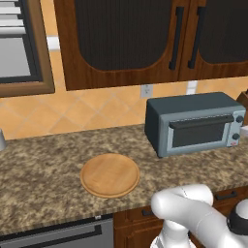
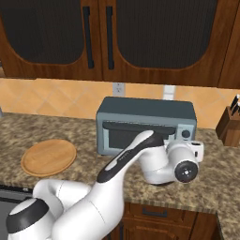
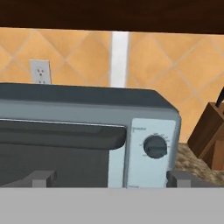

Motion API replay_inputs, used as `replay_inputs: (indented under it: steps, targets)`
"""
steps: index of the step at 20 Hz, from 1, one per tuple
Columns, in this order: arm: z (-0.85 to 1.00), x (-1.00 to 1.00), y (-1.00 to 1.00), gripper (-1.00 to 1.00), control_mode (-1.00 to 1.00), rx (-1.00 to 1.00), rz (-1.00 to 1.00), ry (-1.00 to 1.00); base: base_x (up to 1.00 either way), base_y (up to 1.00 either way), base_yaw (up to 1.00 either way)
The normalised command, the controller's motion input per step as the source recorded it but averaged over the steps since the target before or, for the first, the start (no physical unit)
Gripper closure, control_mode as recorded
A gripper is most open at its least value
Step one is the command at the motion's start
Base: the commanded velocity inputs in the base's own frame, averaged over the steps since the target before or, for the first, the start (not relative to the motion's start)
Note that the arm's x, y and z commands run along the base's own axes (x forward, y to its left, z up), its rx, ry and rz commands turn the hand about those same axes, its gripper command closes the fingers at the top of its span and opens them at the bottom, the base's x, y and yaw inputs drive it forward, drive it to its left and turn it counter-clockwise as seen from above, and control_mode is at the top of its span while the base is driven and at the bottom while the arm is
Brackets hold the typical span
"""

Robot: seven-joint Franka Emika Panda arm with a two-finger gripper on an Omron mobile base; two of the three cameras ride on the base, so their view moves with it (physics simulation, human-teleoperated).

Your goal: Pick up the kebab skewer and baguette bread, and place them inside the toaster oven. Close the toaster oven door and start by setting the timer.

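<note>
The table (image 1: pixel 43 169), a speckled granite top, carried the toaster oven (image 1: pixel 193 123) against its back edge, toward the right end. The blue-grey box stood with the toaster oven door (image 1: pixel 201 131) shut, dark bar handle along the top. A round wooden board (image 1: pixel 110 175) lay bare near the front edge. The hand (image 3: pixel 107 178) hung released, fingers spread wide, facing the timer knob (image 3: pixel 155 146). Judging by this, the timer step was in hand; next the hand would need to close on that knob and turn.
</note>
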Motion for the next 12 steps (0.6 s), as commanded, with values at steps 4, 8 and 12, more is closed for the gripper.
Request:
replay_inputs:
  steps: [4,8,12]
  targets:
    - [-0.01,0.01,-0.2,-1.0,-1.0,0.02,0.0,0.05,0.0,0.0,0.0]
    - [0.0,0.08,-0.17,-1.0,-1.0,0.0,0.0,0.03,0.0,0.0,0.0]
    - [0.0,0.05,-0.13,-1.0,-1.0,0.0,0.0,0.02,0.0,0.0,0.0]
